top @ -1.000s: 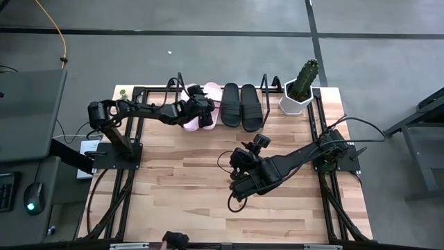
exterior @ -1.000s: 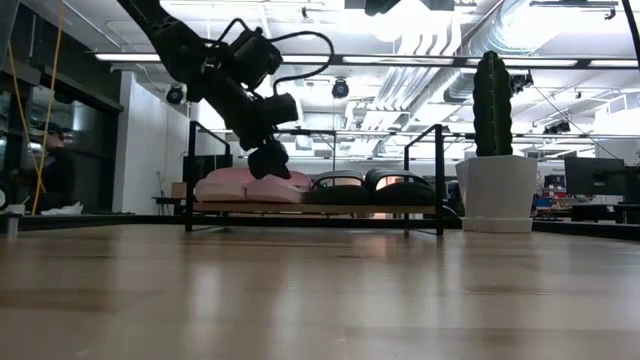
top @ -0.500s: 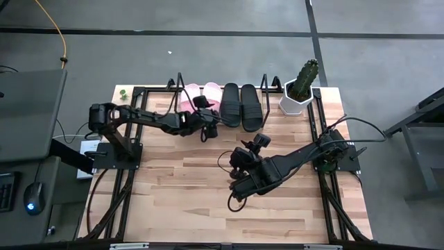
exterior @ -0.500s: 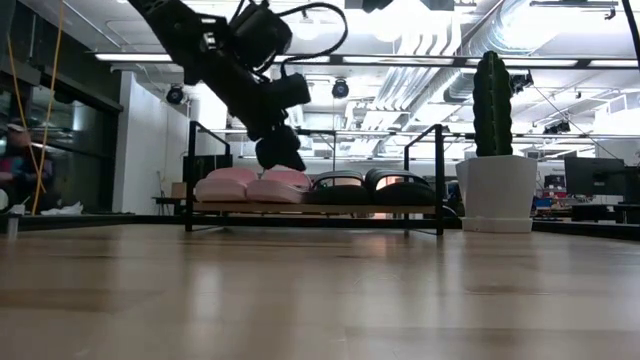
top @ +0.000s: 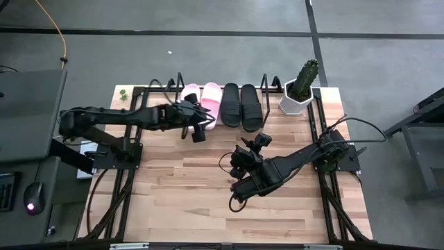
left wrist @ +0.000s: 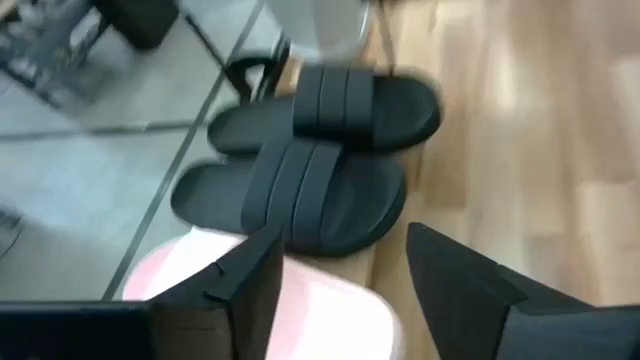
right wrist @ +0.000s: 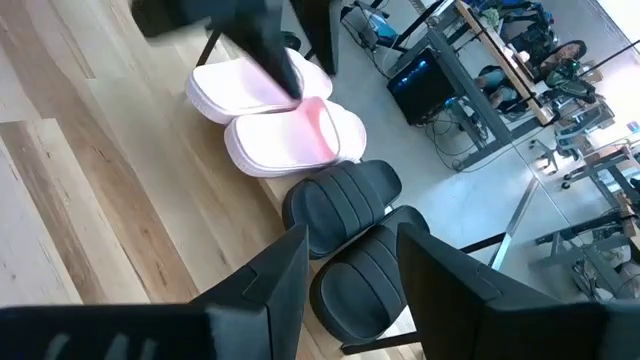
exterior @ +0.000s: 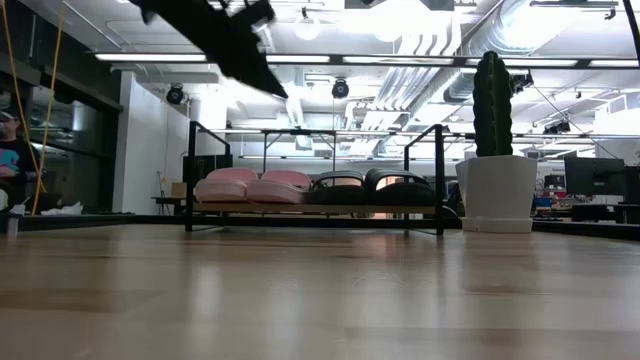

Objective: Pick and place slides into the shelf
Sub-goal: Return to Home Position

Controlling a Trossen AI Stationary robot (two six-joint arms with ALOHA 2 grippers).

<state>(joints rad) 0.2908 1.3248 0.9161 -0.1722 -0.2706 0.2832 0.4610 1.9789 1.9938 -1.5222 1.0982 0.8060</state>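
Four slides [exterior: 310, 187] on shelf [exterior: 192, 176]; cactus [exterior: 492, 92] beside

Pale pink foam slides [top: 211, 103], black ribbed-strap slides [top: 232, 105], green column cactus [top: 306, 73], white faceted pot [top: 288, 105], plank bench [top: 173, 187] was pale streaked wood.

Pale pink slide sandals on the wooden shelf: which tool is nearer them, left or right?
Left. The left tool hangs just in front of the two pale pink slide sandals; the right tool is farther off, over the wooden table's middle.
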